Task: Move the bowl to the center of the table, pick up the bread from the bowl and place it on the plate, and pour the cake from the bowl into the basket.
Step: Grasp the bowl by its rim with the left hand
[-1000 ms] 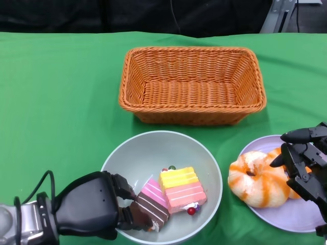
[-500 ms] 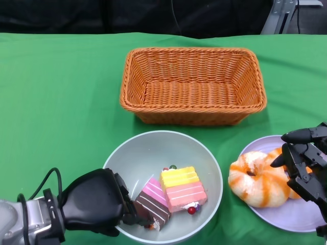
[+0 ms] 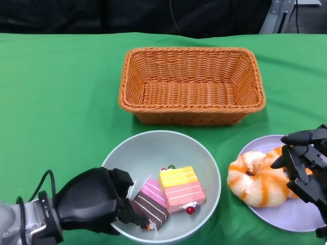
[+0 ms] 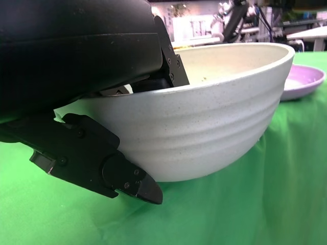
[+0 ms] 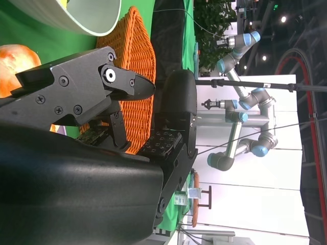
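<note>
Bowl not yet gripped at its near rim

Left robot hand (image 3: 94, 200) is closing on the bowl's rim, fingers inside beside the cake (image 3: 171, 194). Right of the bowl, bread (image 3: 258, 178) lies on the plate (image 3: 286, 217); the right robot hand (image 3: 306, 163) hovers there, fingers mostly closed and empty. Behind the bowl stands the basket (image 3: 191, 84).

Bright, even light, soft shadows, sharp head view
</note>
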Available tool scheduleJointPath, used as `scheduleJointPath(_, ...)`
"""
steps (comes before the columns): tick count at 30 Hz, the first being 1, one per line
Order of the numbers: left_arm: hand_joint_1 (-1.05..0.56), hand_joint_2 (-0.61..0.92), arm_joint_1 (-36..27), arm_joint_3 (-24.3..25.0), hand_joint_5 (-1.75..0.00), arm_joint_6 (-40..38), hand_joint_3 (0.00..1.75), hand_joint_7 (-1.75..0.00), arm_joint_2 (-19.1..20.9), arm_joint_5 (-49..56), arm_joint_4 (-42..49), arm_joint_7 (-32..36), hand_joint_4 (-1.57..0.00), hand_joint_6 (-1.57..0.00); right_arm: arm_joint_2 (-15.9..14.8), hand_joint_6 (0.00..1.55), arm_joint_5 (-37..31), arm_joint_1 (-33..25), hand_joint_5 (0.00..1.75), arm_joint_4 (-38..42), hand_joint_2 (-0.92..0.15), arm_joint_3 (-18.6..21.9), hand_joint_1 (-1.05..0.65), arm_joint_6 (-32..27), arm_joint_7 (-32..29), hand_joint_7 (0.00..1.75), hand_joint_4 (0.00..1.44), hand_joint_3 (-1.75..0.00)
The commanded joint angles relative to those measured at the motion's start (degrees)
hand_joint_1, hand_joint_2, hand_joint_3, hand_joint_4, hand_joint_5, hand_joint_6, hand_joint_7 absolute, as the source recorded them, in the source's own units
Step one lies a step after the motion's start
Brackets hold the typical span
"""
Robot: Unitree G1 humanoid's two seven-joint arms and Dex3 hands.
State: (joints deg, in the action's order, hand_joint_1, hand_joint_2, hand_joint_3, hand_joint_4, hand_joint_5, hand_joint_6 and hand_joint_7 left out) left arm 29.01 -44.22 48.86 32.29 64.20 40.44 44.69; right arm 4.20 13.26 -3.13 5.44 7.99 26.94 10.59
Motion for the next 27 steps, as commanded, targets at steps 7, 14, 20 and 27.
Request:
scheduleJointPath(7,-0.03,0.88,1.67,2.36,-1.74,3.98,0.02,-1.67,-2.05,-1.36,6.29,8.75,-0.66,-0.61,-0.31,0.75,0.06,0.13,1.49,0.75,-0.73,0.2,-0.09,1.51,-0.3,1.07,0.76,-0.69)
scheduleJointPath(14,0.03,0.9,2.49,3.0,-1.75,5.3,0.03,-1.74,-2.92,-1.3,8.46,10.93,-0.68,-0.58,-0.25,0.75,-0.14,-0.14,1.49,0.32,-0.74,-0.01,-0.08,1.09,-0.68,1.07,0.76,-0.69)
scheduleJointPath(20,0.04,0.91,2.35,3.79,-1.75,5.65,0.04,-1.73,-3.08,-1.85,8.72,11.17,-0.68,-0.58,-0.36,0.74,-0.47,-0.32,1.49,0.29,-0.75,-0.16,-0.08,1.05,-0.74,1.08,0.75,-0.69)
scheduleJointPath(27,0.05,0.9,2.54,4.34,-1.75,5.9,0.04,-1.73,-3.14,-2.02,8.72,12.08,-0.7,-0.59,-0.45,0.75,-0.74,-0.2,1.48,0.87,-0.76,-0.17,-0.08,1.18,-0.73,1.06,0.76,-0.67)
